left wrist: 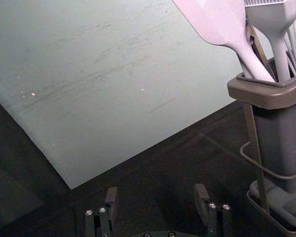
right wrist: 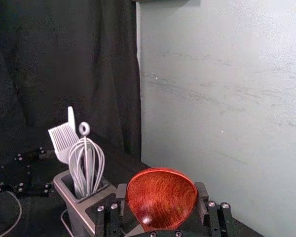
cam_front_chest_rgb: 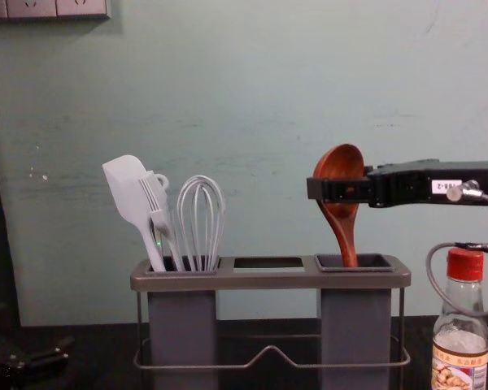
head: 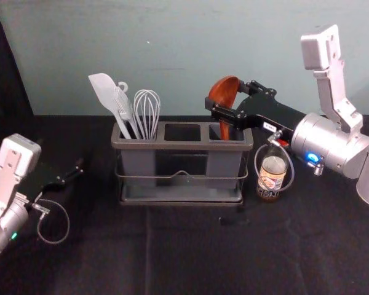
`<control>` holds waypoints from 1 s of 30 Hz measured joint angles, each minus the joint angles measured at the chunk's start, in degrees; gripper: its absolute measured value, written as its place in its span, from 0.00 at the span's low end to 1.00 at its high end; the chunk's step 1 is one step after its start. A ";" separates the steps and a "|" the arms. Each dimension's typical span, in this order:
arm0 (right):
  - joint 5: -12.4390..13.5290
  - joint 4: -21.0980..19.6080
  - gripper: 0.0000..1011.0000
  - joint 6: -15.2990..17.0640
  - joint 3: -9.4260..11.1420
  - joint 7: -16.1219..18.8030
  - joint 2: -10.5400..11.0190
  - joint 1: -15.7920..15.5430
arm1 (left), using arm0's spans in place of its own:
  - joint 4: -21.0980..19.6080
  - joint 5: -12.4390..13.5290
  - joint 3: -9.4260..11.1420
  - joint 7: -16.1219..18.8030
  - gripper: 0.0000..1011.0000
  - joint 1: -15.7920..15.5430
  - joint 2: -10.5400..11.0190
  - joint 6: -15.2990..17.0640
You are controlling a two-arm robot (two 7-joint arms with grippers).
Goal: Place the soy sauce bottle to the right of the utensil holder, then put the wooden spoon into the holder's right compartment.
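As the soy sauce bottle point(cam_front_chest_rgb: 460, 345) stands placed below the right gripper point(right wrist: 161, 192), that gripper clasps the wooden spoon point(cam_front_chest_rgb: 345, 234), handle inside the right compartment point(cam_front_chest_rgb: 355, 317) beneath; release apparently remains. The left gripper point(left wrist: 156, 194) idles, spread, opposite.

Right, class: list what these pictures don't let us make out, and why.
Lower tip of wooden spoon: chest view, hidden by wall of right compartment.
Lower end of whisk: chest view, hidden by wall of left compartment.
Full wording on soy sauce bottle: head view, too small; chest view, lower label cut by bottom edge.
Rest of right arm: head view, cut by right edge.
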 joint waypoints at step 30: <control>-1.13 0.69 0.83 0.57 -0.56 -0.09 -0.19 -1.12 | 0.00 0.00 0.00 0.00 1.00 0.00 0.00 0.00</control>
